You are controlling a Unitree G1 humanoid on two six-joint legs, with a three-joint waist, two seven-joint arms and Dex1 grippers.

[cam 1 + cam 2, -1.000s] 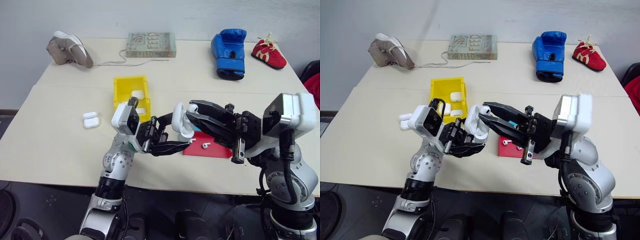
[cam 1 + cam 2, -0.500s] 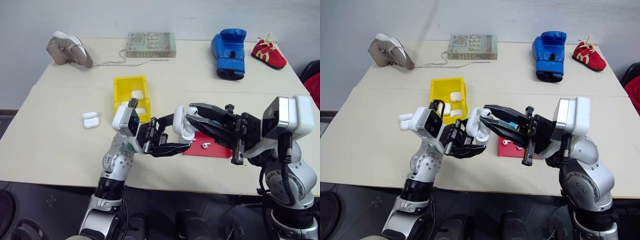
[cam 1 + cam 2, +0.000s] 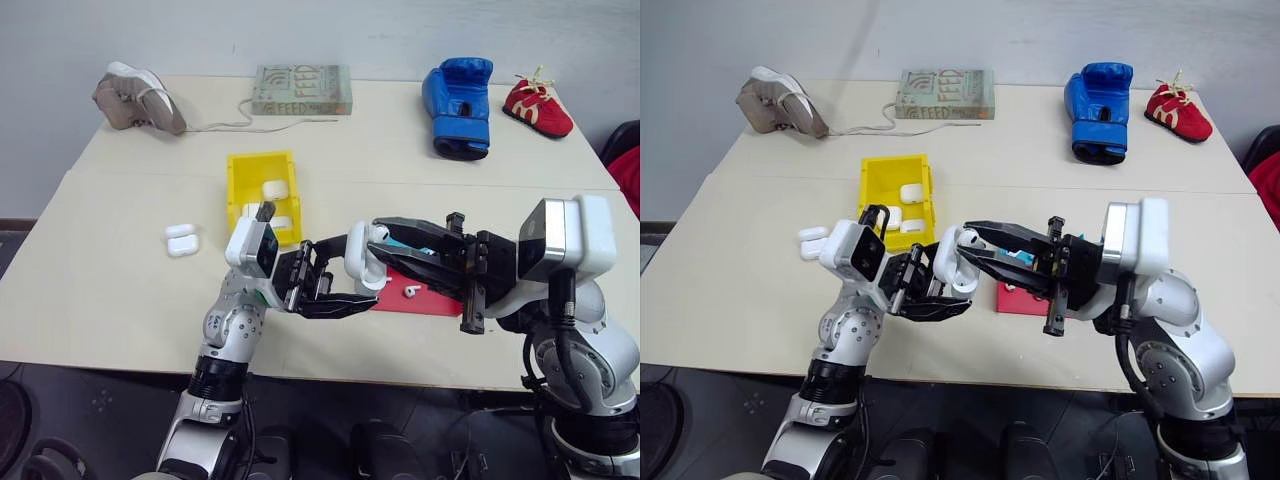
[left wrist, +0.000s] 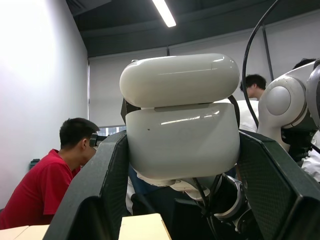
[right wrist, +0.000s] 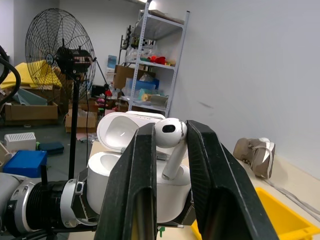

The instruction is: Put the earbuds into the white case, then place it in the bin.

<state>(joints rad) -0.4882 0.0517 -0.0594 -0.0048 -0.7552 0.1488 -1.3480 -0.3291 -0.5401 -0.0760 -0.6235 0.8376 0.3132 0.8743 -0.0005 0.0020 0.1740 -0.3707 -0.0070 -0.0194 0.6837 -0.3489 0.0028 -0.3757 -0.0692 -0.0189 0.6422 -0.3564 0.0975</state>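
So the case (image 3: pixel 361 260) is held up over the table (image 3: pixel 120 290) by the left gripper (image 3: pixel 340 285), fingers clamped on both sides of its body, lid flipped open. In the left wrist view the case (image 4: pixel 181 135) is seen squeezed between the two black fingers (image 4: pixel 95 200).

One earbud (image 5: pixel 170 137) is pinched by the right gripper (image 5: pixel 167 150) between its two pads, stem pointing down toward the open case (image 5: pixel 135 170), just above the opening. Can't be told whether the stem is actually touching inside yet.

The bin (image 3: pixel 262 190) is sat further back on the table with a few white cases (image 3: pixel 274 188) in it already. One more case is lying on the table beside the bin, on the robot's left. A red tray (image 3: pixel 420 295) is under the right gripper, with another earbud (image 3: pixel 409 291) lying on it.

At the far edge: a grey shoe (image 3: pixel 135 97), a book (image 3: pixel 302 90), a blue boxing glove (image 3: pixel 458 105) and a red shoe (image 3: pixel 537 105).
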